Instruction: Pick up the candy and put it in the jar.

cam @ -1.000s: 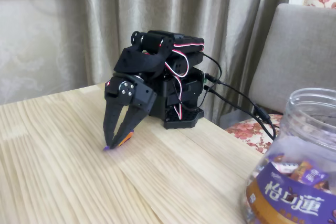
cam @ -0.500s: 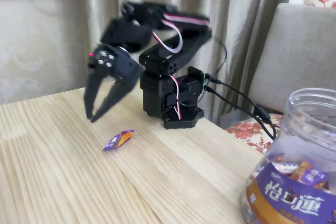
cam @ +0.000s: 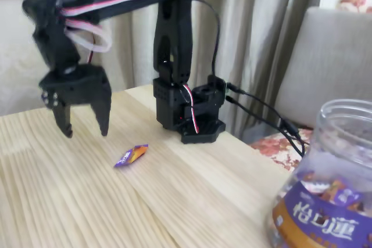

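**One candy on the bench, one claw above it, one jar at the corner**

The fixed view shows a single black arm [cam: 174, 45] bolted near the far edge of a pale wooden bench [cam: 75, 201]. Its upper link reaches out to the left of the picture and bends down to the claw [cam: 86, 127], which hangs in the air above the bench with its two fingers spread wide and nothing between them. Both fingertips point downward and are clear of the wood. This part of the arm is somewhat blurred.

One candy [cam: 131, 155] lies flat on the bench, purple at its left end with an orange patch toward the right. It sits below and to the right of the claw, apart from both fingers, and in front of the arm's base.

One jar [cam: 331, 184] stands at the lower right corner of the picture, well apart from the candy. It is clear-walled and wide-mouthed, with a purple and brown label carrying white characters, and several wrapped sweets show through the wall above the label; their count cannot be told.

Two black cables [cam: 264, 111] run from the base toward the right. Behind the bench hang beige curtains [cam: 261, 21], and a grey chair back [cam: 334, 56] stands at the right.
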`<state>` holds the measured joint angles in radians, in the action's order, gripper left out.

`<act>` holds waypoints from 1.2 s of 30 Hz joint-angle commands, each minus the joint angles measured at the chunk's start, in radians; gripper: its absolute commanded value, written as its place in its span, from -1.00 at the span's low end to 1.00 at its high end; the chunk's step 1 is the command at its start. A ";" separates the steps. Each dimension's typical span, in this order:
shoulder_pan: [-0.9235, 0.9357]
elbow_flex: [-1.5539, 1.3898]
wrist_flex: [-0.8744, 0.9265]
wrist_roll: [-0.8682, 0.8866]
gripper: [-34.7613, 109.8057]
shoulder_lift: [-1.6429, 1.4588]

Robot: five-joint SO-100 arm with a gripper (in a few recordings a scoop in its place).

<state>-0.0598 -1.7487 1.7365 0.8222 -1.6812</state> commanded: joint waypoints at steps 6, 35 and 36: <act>-0.054 -0.466 -0.296 0.342 0.24 -0.730; -0.284 -0.827 -0.083 0.580 -0.07 -1.212; -0.282 -0.811 -0.091 0.565 -0.07 -1.163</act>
<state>-0.3375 -2.6584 1.6506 1.4358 -2.9882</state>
